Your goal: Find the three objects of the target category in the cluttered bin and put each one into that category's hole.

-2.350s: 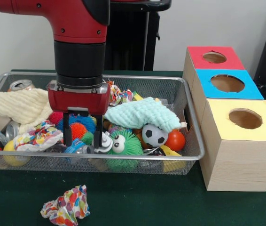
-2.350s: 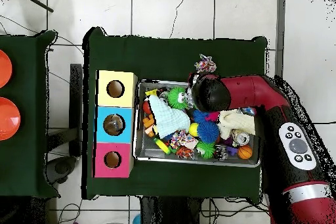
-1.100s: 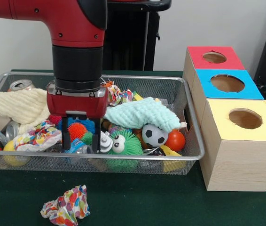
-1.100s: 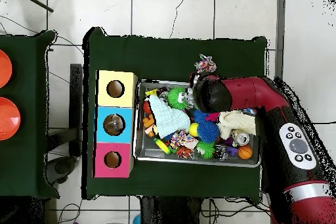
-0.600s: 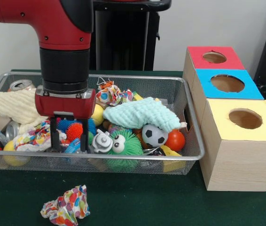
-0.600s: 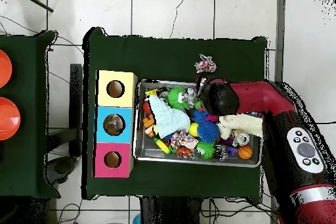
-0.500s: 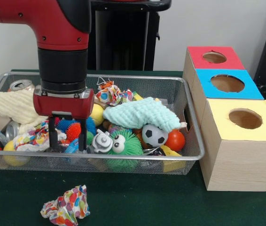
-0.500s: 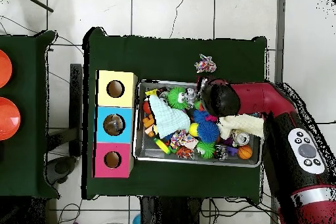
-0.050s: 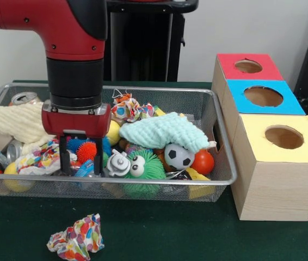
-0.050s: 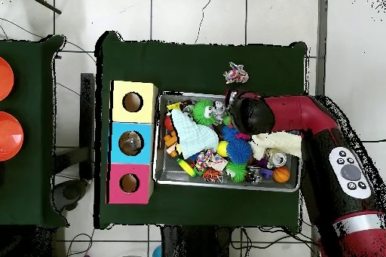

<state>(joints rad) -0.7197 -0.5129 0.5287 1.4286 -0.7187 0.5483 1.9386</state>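
Bin (image 9: 219, 157) sits packed on the green bench (image 9: 159, 234), right beside the three-hole box (image 9: 276, 163). Gripper (image 9: 81, 163) is down in the clutter at the bin's left part, fingers spread apart around an orange spiky ball (image 9: 86, 150), gripping nothing. A crumpled colourful wrapper (image 9: 77, 237) lies outside on the bench.

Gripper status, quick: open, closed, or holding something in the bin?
Gripper: open, fingers spread and lowered into the wire bin beside the orange spiky ball; nothing gripped that I can see.
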